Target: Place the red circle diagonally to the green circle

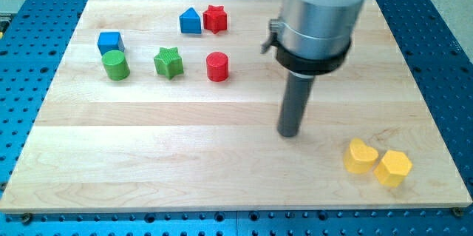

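The red circle block (pixel 217 66) stands on the wooden board in the upper left-centre. The green circle block (pixel 115 65) stands far to its left, at about the same height in the view. A green star (pixel 168 63) lies between them. My tip (pixel 289 132) rests on the board in the middle, to the right of and below the red circle, touching no block.
A blue cube (pixel 110 42) sits just above the green circle. A blue triangle block (pixel 190 21) and a red star (pixel 215 18) sit near the view's top. A yellow heart (pixel 360 155) and yellow hexagon (pixel 392 167) lie at bottom right. The wooden board (pixel 148 154) lies on a blue perforated table.
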You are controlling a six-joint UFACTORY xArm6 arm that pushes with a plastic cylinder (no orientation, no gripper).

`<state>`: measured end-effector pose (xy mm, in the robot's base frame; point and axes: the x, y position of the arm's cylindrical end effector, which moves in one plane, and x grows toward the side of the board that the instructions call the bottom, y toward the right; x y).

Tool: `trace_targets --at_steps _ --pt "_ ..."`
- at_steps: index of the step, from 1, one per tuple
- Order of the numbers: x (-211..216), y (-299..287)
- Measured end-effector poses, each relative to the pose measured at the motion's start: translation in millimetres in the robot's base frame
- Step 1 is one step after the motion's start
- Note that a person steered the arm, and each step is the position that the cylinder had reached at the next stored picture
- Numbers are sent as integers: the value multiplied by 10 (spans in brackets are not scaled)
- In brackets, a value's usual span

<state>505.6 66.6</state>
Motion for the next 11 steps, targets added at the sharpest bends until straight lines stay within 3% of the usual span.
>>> trace_targets --at_steps 2,3,4,5,6,7,10,11 --pt "-848 -376" --pt "-1048 -569" --pt "-1109 -561" --pt "-1092 -917" --pt "-1167 -557" --pt "-1271 -727" --pt "-662 -1792" --pt "-927 -1978"
